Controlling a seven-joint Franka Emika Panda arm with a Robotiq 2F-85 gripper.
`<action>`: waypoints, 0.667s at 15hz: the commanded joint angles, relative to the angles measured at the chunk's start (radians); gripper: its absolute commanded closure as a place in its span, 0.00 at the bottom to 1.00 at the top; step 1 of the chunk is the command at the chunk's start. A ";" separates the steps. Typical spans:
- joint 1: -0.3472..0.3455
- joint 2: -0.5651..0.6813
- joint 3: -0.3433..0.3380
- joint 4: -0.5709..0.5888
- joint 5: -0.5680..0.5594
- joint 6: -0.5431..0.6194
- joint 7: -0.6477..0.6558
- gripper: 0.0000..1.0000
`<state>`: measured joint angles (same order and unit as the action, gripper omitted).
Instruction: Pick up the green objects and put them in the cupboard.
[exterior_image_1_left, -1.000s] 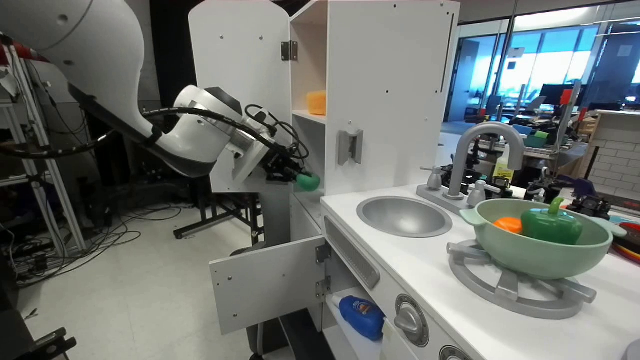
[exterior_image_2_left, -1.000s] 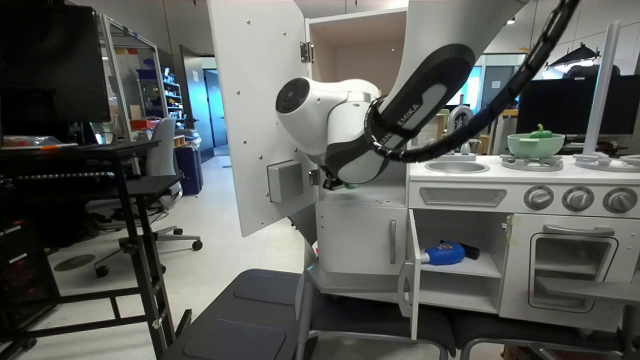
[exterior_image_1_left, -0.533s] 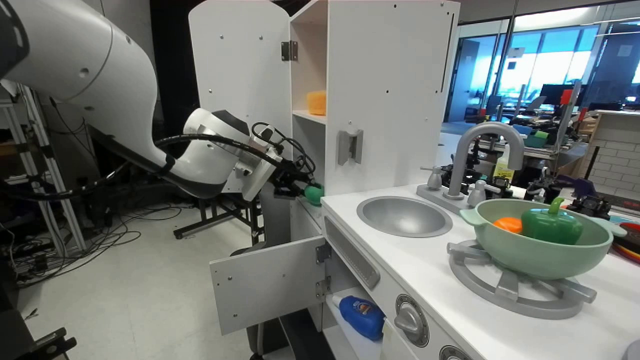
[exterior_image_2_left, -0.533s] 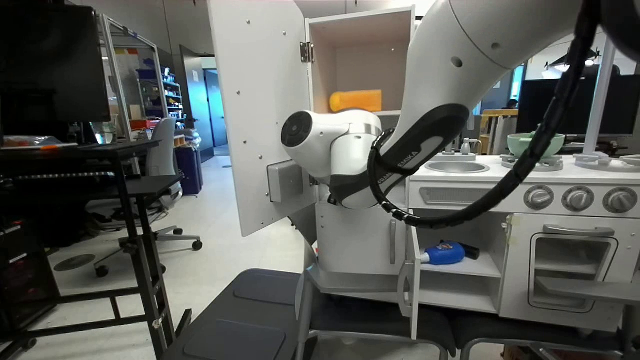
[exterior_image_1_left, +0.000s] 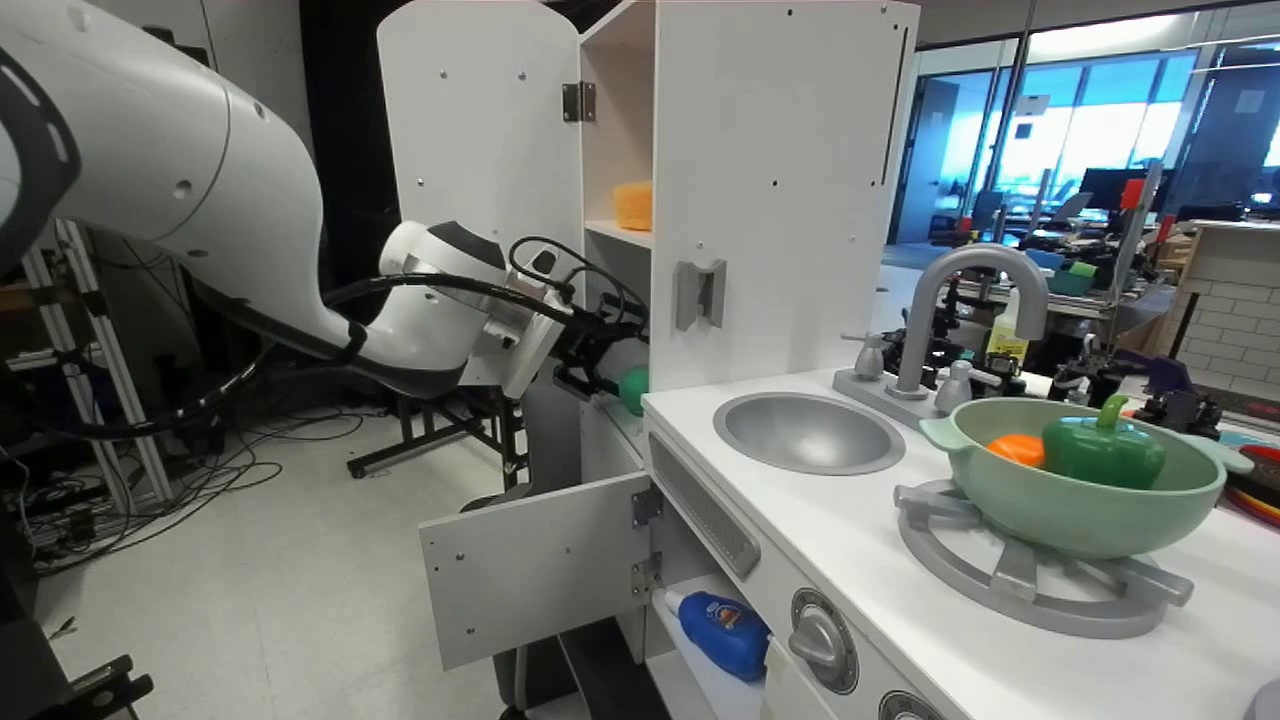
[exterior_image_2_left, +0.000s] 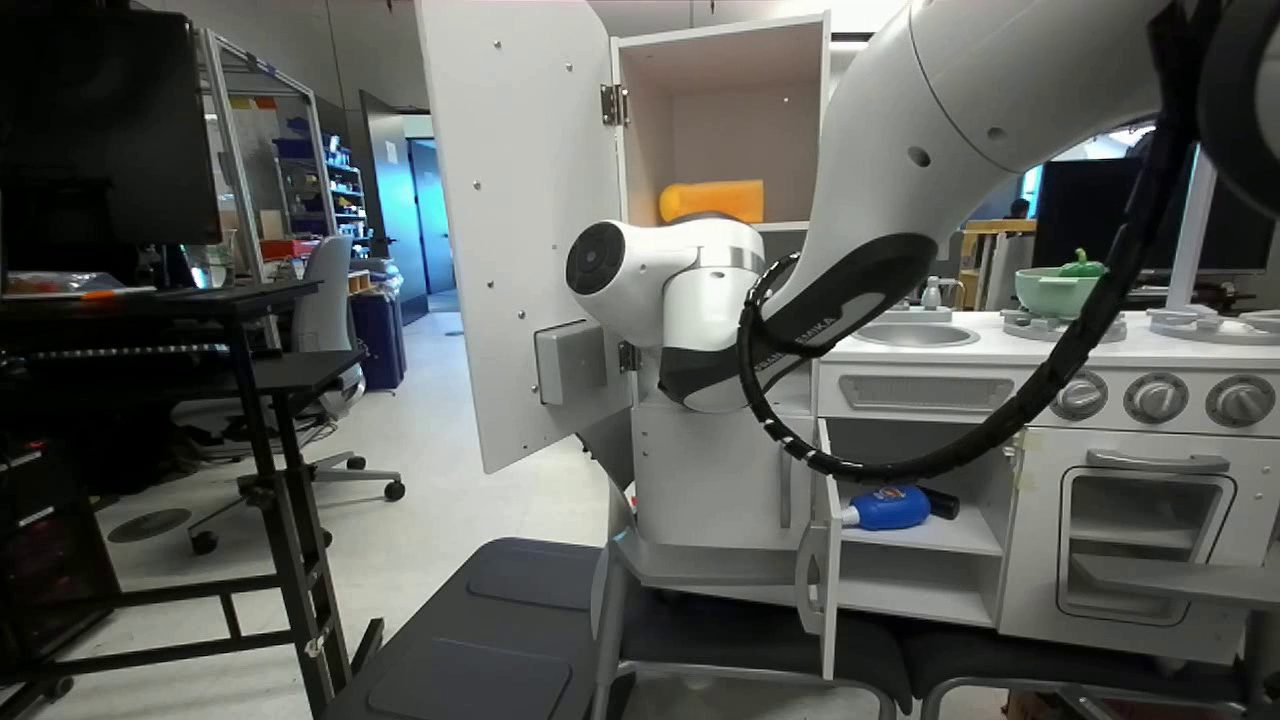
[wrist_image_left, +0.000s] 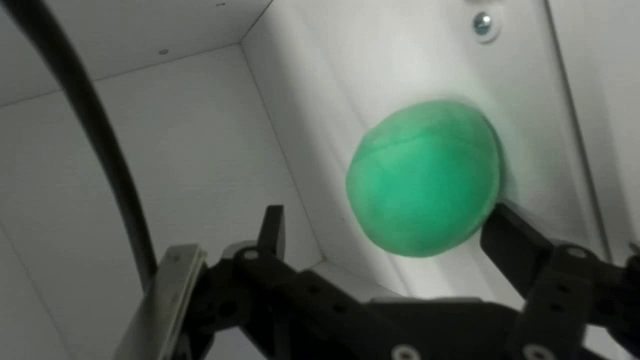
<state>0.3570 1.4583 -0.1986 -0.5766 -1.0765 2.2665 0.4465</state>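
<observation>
A rounded green object (wrist_image_left: 424, 180) rests on the floor of the cupboard's (exterior_image_1_left: 780, 250) lower compartment. It also shows at the compartment's edge in an exterior view (exterior_image_1_left: 634, 390). My gripper (wrist_image_left: 386, 222) reaches in with its jaws spread wide. The right finger (wrist_image_left: 515, 245) is right against or just beside the green object; I cannot tell if they touch. A wide gap separates the left finger (wrist_image_left: 272, 230) from it. Another green object, a bell pepper (exterior_image_1_left: 1105, 450), sits in the pale green bowl (exterior_image_1_left: 1090, 510). In an exterior view the arm hides the gripper.
The cupboard door (exterior_image_2_left: 530, 230) stands open beside the arm. An orange bottle (exterior_image_2_left: 715, 202) lies on the upper shelf. An orange piece (exterior_image_1_left: 1018, 449) shares the bowl. Below, a low door (exterior_image_1_left: 540, 570) hangs open near a blue bottle (exterior_image_1_left: 725, 635). A sink (exterior_image_1_left: 810, 435) lies in the counter.
My gripper has gone down and further into the cupboard with the green object, which now rests on the compartment floor. The jaws have spread and let it go.
</observation>
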 joint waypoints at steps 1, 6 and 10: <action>-0.016 0.052 -0.046 0.104 -0.013 -0.031 0.031 0.00; -0.004 0.040 -0.042 0.096 0.006 -0.030 0.013 0.00; -0.002 -0.001 0.057 0.047 0.071 -0.006 -0.149 0.00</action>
<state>0.3578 1.4701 -0.2058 -0.5297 -1.0593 2.2564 0.4196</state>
